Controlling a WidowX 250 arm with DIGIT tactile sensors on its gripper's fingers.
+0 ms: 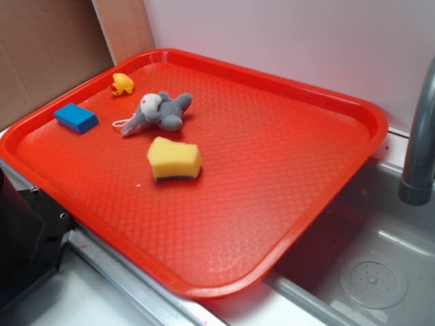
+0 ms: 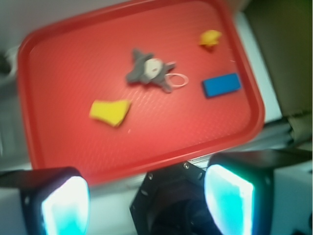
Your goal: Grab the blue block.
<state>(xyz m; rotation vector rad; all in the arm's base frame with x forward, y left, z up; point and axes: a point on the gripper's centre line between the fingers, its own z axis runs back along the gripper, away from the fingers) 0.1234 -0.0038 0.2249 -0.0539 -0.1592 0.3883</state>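
1. gripper (image 2: 146, 198) hangs high over the tray's near edge, fingers (image 2: 66, 205) spread wide, holding nothing.
2. blue block (image 2: 222, 85) lies flat on the red tray (image 2: 58, 147), ahead of the right finger, well apart from it.
3. beyond the block sits a yellow duck (image 2: 210, 38); beside it a grey plush toy (image 2: 149, 70); further left a yellow sponge (image 2: 110, 111).

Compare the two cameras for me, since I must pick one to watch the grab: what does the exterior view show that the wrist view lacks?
Only the exterior view shows the sink basin and the faucet pipe. Only the wrist view shows the gripper, jaws apart, back from the tray's near edge. Both show the red tray holding the blue block, yellow sponge, grey plush toy and small yellow duck.
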